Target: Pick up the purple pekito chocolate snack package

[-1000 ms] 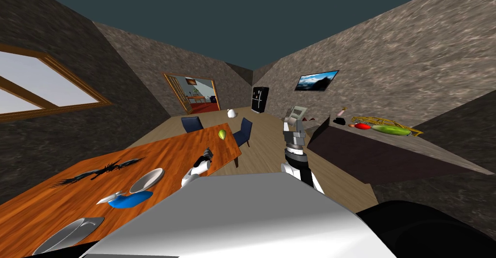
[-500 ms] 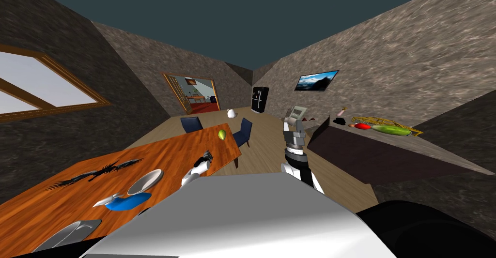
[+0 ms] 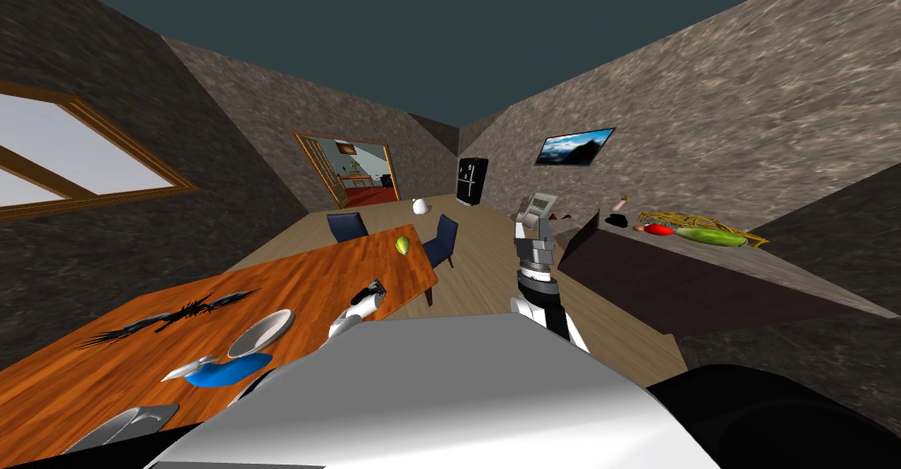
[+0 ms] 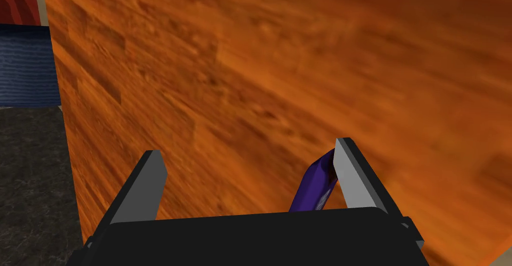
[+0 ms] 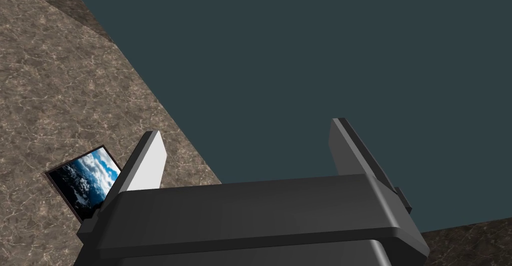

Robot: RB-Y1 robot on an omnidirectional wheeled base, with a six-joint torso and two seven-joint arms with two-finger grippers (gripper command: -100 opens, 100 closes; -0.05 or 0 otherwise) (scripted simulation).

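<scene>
Left wrist view: your left hand [image 4: 248, 147] is hovering open over the orange table [image 4: 300, 53], purple package [image 4: 312, 184] lying partly behind one finger; right hand [image 5: 246, 127] is gaping too.

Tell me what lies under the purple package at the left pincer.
Orange wooden tabletop spreads beneath the purple package, which lies partly behind one finger of the open left pincer. The pincer's dark body covers its lower end, hiding any contact.

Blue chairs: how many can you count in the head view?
2. One blue chair stands along the table's far side; the other at its right-hand end. More may be hidden.
</scene>
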